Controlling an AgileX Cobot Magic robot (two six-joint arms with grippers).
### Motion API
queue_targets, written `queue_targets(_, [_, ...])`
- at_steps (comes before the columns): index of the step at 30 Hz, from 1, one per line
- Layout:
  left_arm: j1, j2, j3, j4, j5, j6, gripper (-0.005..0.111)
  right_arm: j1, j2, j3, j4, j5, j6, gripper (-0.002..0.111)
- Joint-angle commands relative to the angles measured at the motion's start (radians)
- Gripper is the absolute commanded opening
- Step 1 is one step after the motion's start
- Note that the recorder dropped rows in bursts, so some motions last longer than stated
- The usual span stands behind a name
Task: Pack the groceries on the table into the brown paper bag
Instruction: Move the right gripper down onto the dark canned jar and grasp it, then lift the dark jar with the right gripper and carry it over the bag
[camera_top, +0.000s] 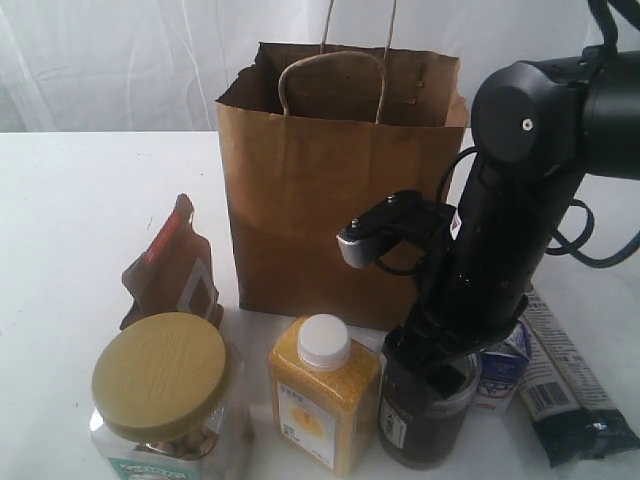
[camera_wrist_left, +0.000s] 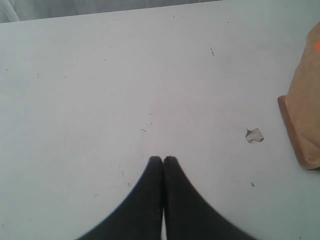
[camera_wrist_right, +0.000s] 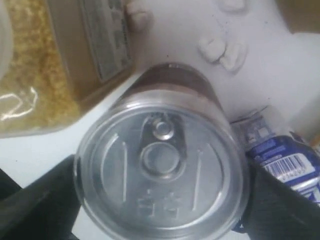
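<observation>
Watching from beside the table, I see the right pincer down over the can, which stands at the front between the yellow bottle and the small carton. The paper bag stands open just behind. The jaws are spread wide, one on each side of the can and close against it. Whether they already pinch it I cannot tell.

To do this well, I'd say the squeeze should land square across the round body, below the rim, so the can doesn't twist out. Then a straight lift is needed — the bottle and carton crowd it closely and could be knocked. The can must also clear the bag's tall lip before going in.

The left pincer is closed on nothing, hanging over bare table near the small brown pouch.

Much is hidden: the fingertips sit behind the can from the room view, the bag's inside can't be seen, and the big jar is cut off at the bottom edge.
</observation>
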Motion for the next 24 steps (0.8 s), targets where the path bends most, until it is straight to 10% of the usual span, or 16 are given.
queue_targets(1, [0.001, -0.004, 0.003, 0.000, -0.004, 0.000, 0.000, -0.001, -0.001, 0.003, 0.005, 0.041, 0.004, 0.051])
queue_targets(8, [0.001, -0.004, 0.003, 0.000, -0.004, 0.000, 0.000, -0.001, -0.001, -0.011, 0.005, 0.099, 0.005, 0.027])
queue_targets(24, [0.001, -0.004, 0.003, 0.000, -0.004, 0.000, 0.000, -0.001, -0.128, -0.208, 0.101, 0.102, 0.161, 0.025])
